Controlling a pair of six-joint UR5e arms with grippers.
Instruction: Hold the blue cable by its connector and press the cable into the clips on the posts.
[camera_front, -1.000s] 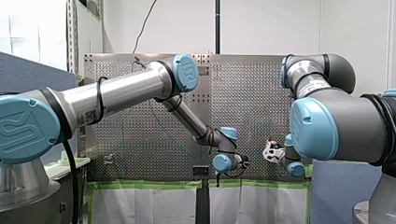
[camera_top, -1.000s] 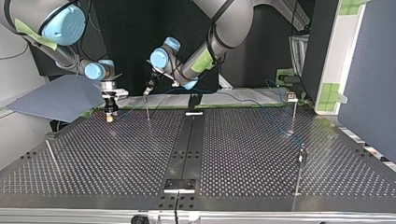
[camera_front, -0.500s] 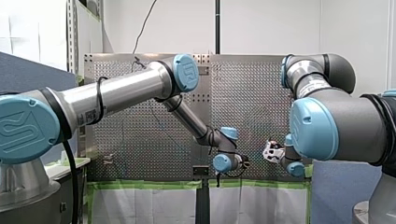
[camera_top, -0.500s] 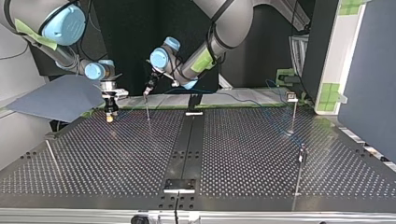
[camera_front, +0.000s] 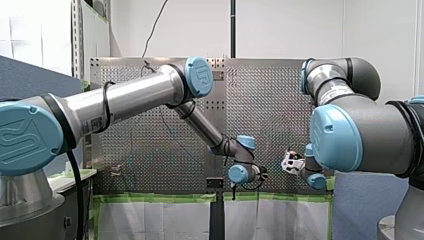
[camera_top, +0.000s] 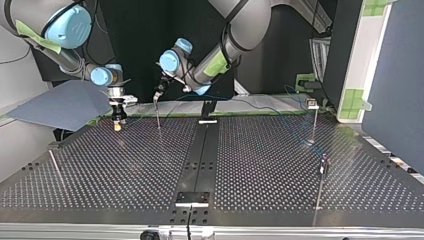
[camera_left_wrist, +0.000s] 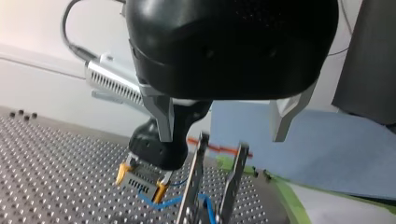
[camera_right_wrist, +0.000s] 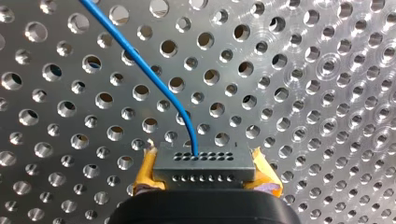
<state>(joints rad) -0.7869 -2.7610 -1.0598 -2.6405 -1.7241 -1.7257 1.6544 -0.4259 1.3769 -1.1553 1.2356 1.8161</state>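
Clamping connector (camera_right_wrist: 204, 163), right claw (camera_right_wrist: 205, 176) (yellow pads), in front of perforated panel

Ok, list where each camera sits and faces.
Front: behind the arms, facing the panel; my left arm and right arm show.
Top: across the panel, facing the arms; both show.
Left wrist: along left gripper, toward right gripper.
Right wrist: along right gripper onto connector and perforated panel.
Shared: both wrist views show the cable.

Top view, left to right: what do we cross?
In order: leaning rod → my right hand → my left hand → black bracket → clip post → green tape.
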